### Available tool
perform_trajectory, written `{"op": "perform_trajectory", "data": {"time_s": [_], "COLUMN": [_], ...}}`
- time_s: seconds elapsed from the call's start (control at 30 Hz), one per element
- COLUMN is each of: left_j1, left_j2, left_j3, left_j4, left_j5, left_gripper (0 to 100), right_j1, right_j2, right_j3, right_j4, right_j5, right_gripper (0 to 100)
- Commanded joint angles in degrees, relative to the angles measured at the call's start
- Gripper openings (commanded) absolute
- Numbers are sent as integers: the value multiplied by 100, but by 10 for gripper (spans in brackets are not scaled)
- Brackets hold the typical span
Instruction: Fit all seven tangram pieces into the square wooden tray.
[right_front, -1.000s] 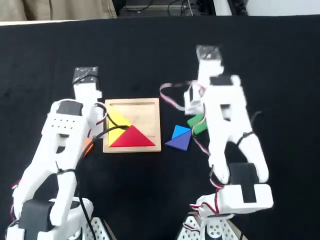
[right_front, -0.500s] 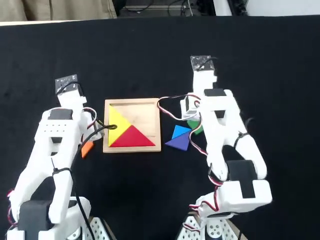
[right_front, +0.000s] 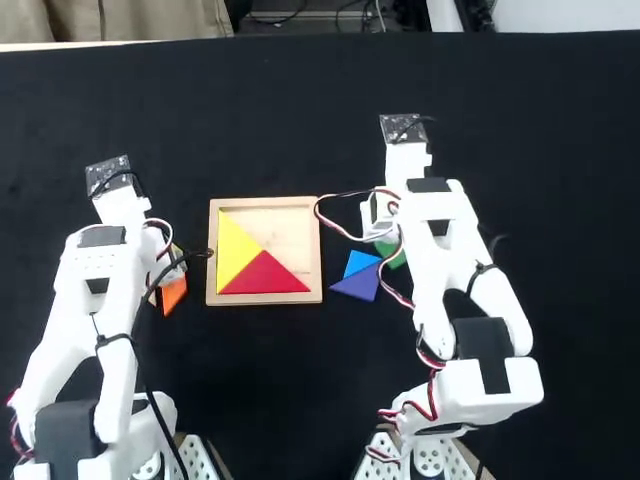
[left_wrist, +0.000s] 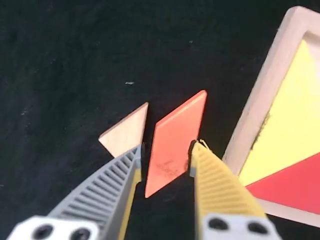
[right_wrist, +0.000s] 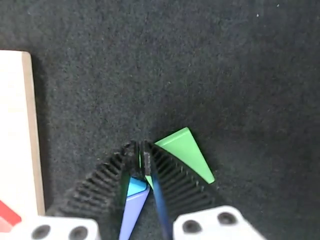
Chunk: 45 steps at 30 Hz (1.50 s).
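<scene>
Since a second ago the left arm has swung outward, away from the square wooden tray (right_front: 264, 203), and its wrist now stands over the black worktop (right_front: 300, 110) to the tray's left; the right arm drew in a little toward the tray early in that second and has kept still since. The left gripper (left_wrist: 167, 149) has just closed partway, its jaws parted on either side of the orange piece (left_wrist: 175, 137), a long slanted tile lying flat on the worktop just beside the tray's left rim; the fingertips (left_wrist: 196, 150) sit right at its two long edges, and I cannot tell whether they press on it. A plain wooden triangle (left_wrist: 127, 136) lies just beside the orange piece, on the side away from the tray. Inside the tray a yellow triangle (right_front: 235, 250) fills the left part and a red triangle (right_front: 262, 276) the near part, their edges meeting along a diagonal; bare wood shows in the rest of the tray. To the right of the tray, a light blue piece (right_front: 360, 264) and a darker blue triangle (right_front: 358, 287) lie touching each other on the worktop. The right gripper (right_wrist: 141, 147) is clenched, its jaws pressed together, with the tips down at the corner of the green square (right_wrist: 185, 152), which lies flat just beside the blue pieces.
</scene>
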Motion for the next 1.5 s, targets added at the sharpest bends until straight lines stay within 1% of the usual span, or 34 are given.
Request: {"op": "perform_trajectory", "data": {"time_s": [0.0,0.23,0.83,1.1,1.27,1.47], "left_j1": [127,119,119,110,145,585], "left_j2": [-123,-123,-88,870,897,897], "left_j3": [-22,330,382,-119,-171,-180], "left_j4": [-88,-695,-721,-677,-686,-730], "left_j5": [-26,-26,-26,-18,-18,-18], "left_gripper": [170,170,170,170,170,167], "right_j1": [-97,-97,-97,-97,-97,-97], "right_j2": [-13,-13,-4,-4,-4,-4], "right_j3": [-224,-215,-215,-215,-215,-215], "right_j4": [-88,-88,-44,-44,-53,-70], "right_j5": [44,44,44,44,44,44], "right_gripper": [11,11,11,11,11,11]}}
